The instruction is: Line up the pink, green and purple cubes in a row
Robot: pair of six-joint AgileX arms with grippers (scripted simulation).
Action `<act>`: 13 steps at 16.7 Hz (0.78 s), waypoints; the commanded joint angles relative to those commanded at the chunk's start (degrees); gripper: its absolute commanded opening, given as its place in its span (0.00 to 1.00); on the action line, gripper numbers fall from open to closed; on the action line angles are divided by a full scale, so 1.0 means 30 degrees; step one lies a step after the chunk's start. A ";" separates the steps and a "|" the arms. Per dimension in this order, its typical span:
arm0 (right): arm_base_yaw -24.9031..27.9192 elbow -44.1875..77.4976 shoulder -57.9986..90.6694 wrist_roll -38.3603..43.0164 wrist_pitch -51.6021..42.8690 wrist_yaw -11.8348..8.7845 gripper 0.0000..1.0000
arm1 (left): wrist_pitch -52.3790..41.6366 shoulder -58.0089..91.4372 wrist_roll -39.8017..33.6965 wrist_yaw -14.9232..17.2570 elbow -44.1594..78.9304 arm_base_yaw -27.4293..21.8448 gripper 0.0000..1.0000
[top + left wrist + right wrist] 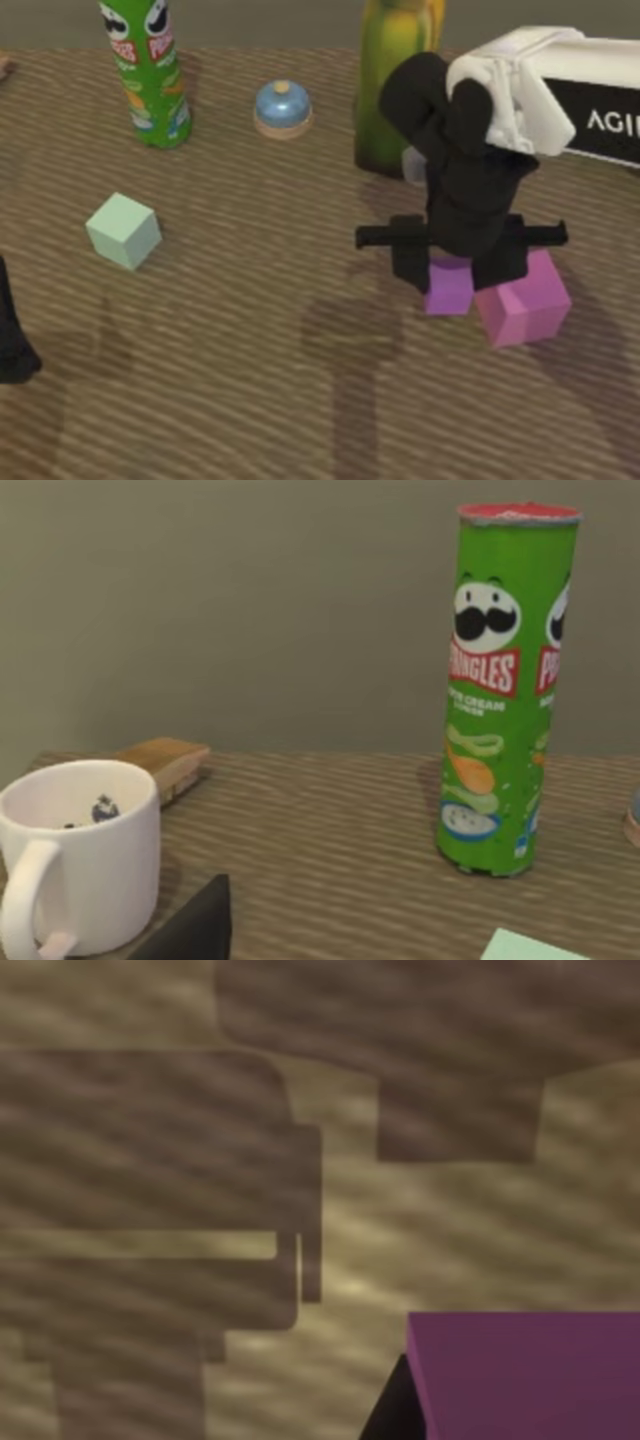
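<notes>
Much of our right gripper [455, 265] is lost under its own black wrist in the top view, yet its two fingers stand on either side of the purple cube [449, 285], closed against it, at the table's right. The right wrist view gives only a corner of that purple cube [530, 1375] over shadowed tabletop. The pink cube [524, 297] sits just right of the purple one, touching or nearly so; its far edge is covered by a finger. The green cube [123, 230] lies well apart on the left, in the open, and only its corner shows in the left wrist view. Our left arm [12, 340] is cut off at the left edge, so we cannot tell how its fingers stand. We count three cubes, one chip can [148, 70], one bell [282, 106], one tall bottle [392, 70] partly behind the arm, one white mug [78, 855] and one wooden block [165, 763].
</notes>
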 joint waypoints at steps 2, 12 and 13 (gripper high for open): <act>0.0049 -0.0935 0.0484 0.0039 0.1566 0.0006 0.00 | 0.0000 0.0000 0.0000 0.0000 0.0000 0.0000 1.00; 0.0163 -0.2156 0.1168 0.0062 0.3342 0.0003 0.23 | 0.0000 0.0000 0.0000 0.0000 0.0000 0.0000 1.00; 0.0163 -0.2156 0.1168 0.0062 0.3342 0.0003 0.30 | 0.0000 0.0000 0.0000 0.0000 0.0000 0.0000 1.00</act>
